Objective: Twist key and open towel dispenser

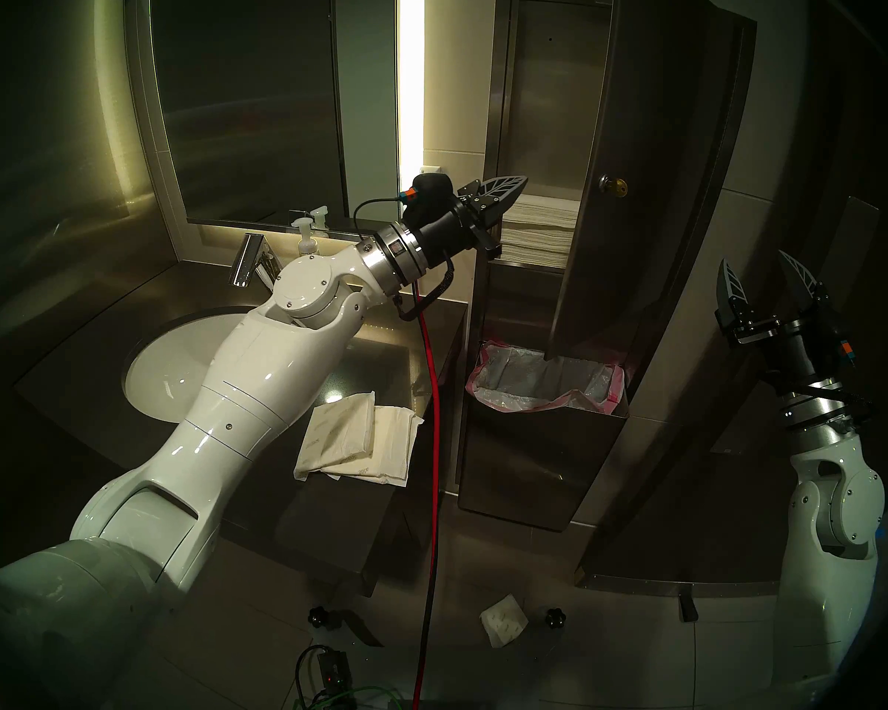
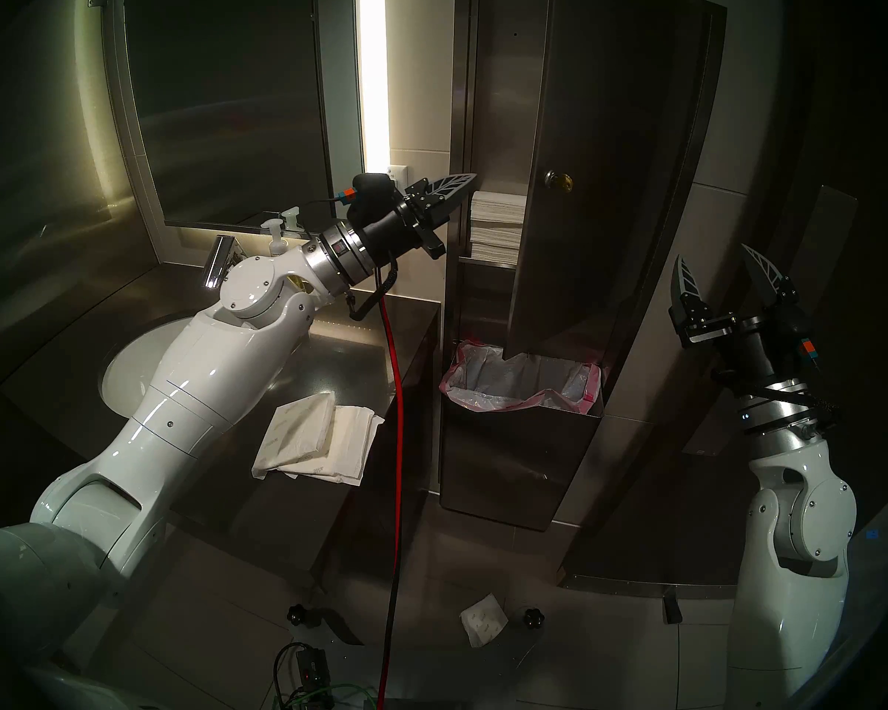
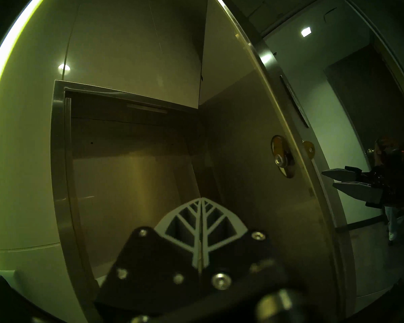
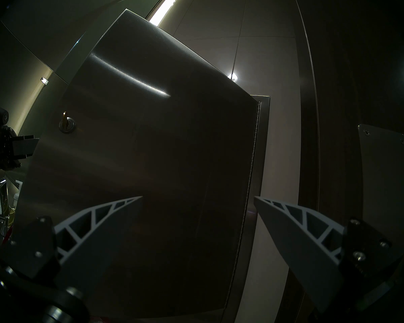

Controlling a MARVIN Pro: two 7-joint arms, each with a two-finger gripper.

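The towel dispenser (image 1: 529, 104) is a tall steel wall cabinet. Its long door panel (image 1: 657, 155) stands swung open to the right, and a stack of paper towels (image 1: 539, 227) shows inside. The small brass key (image 1: 620, 185) sits in the round lock on the door; it also shows in the right wrist view (image 4: 64, 117). My left gripper (image 1: 519, 181) is shut and empty, pointing into the gap between cabinet and door, left of the key. My right gripper (image 1: 757, 273) is open and empty, right of the door, apart from it.
A pink-lined bin (image 1: 544, 386) sits below the door. Left are the counter (image 1: 370, 345), a sink (image 1: 175, 371), a soap bottle (image 1: 306, 237), a mirror (image 1: 247, 94) and folded towels (image 1: 360, 442). A red cable (image 1: 434, 437) hangs behind my left wrist. A towel (image 1: 503, 627) lies on the floor.
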